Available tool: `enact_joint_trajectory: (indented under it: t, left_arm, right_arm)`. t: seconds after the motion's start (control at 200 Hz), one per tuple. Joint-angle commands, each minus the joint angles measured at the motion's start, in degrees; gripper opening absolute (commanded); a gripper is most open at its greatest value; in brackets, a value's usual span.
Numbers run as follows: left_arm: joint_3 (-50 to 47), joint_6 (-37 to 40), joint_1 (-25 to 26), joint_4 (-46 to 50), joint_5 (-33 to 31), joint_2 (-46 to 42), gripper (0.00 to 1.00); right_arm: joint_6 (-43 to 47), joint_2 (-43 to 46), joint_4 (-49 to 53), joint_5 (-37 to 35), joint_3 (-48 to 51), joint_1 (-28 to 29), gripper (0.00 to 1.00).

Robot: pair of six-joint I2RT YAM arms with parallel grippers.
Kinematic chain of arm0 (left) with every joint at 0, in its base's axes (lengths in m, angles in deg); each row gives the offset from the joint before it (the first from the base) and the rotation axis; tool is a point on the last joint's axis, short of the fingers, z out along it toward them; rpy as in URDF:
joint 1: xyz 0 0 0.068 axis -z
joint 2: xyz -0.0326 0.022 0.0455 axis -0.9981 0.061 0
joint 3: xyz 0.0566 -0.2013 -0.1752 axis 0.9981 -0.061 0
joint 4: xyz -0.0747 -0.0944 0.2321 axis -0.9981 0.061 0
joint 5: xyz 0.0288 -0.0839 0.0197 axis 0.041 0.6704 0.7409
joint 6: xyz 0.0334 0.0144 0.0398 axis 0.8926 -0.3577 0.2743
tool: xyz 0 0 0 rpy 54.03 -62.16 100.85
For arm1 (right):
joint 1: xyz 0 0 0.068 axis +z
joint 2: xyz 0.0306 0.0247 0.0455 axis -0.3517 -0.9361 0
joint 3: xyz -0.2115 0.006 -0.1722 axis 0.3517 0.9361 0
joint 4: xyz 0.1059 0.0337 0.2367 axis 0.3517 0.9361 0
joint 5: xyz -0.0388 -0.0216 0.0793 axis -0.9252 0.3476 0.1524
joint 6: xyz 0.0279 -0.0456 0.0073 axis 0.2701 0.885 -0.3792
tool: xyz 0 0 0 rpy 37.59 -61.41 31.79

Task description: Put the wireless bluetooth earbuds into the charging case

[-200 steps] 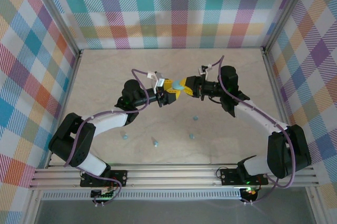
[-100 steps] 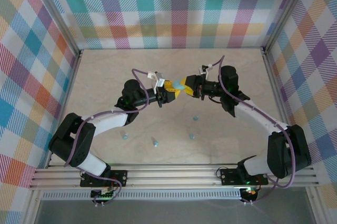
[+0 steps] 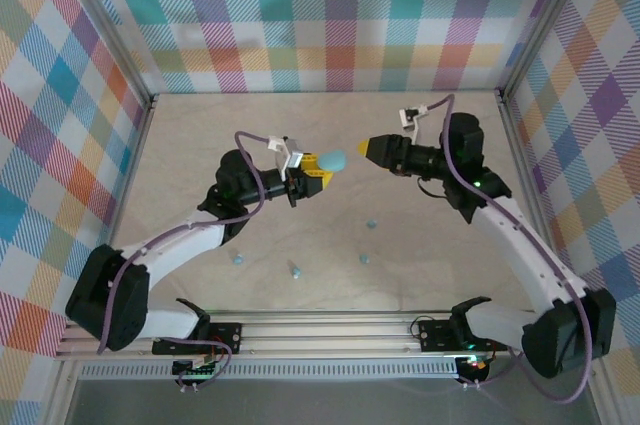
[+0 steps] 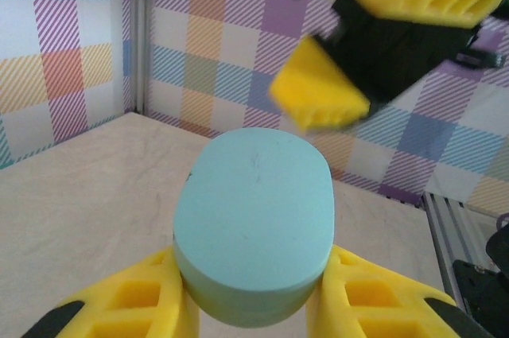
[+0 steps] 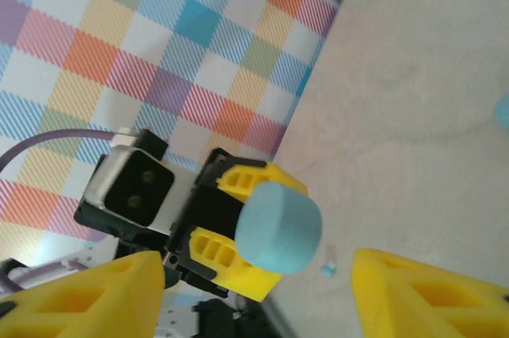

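Note:
The charging case point(image 3: 332, 159) is a light-blue oval, lid shut, held above the table with my left gripper point(image 3: 318, 167) shut on it. In the left wrist view the case point(image 4: 254, 219) sits between the yellow fingers point(image 4: 135, 306). My right gripper point(image 3: 366, 149) hangs just right of the case, apart from it, jaws open. From the right wrist the case point(image 5: 278, 227) shows between my open right gripper point(image 5: 258, 266) fingers, farther off. Several tiny light-blue earbuds lie on the table: one point(image 3: 371, 224), another point(image 3: 364, 258), a third point(image 3: 295, 269).
One more earbud point(image 3: 238, 258) lies near the left arm. Plaid walls and metal rails point(image 3: 150, 145) enclose the beige table point(image 3: 200, 135). A small earbud point(image 5: 327, 270) shows on the table in the right wrist view.
My right gripper has opened, let go of the case and drawn back to the right. The left gripper has closed on the case and now holds it alone, shifted slightly left.

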Motion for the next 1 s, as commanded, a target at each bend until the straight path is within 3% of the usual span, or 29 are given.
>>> enact_joint_trajectory:
  t: [0.0, 0.21, 0.405, 0.76, 0.995]
  left_arm:
    - [0.3, 5.4, -0.6, 11.0, 2.1, -4.4, 0.17]
    - [1.6, 11.4, -0.9, 25.8, 4.5, -10.5, 0.17]
    - [1.5, 11.9, -1.2, 29.3, 7.4, -12.6, 0.17]
    - [1.5, 11.6, -1.2, 30.0, 10.0, -12.5, 0.16]
    - [1.4, 12.0, -1.2, 30.9, 11.0, -12.5, 0.15]
  right_arm:
    - [18.6, 2.6, 9.4, -2.7, -1.0, 0.1, 0.58]
    - [37.3, 7.8, 10.9, -5.5, 2.8, 3.2, 0.58]
    - [52.9, 7.6, 17.0, -10.0, 1.2, 8.8, 0.7]
    - [62.1, 3.2, 20.0, -13.1, -0.3, 15.1, 0.77]
    - [61.7, -0.8, 19.6, -14.9, -3.1, 18.8, 0.77]
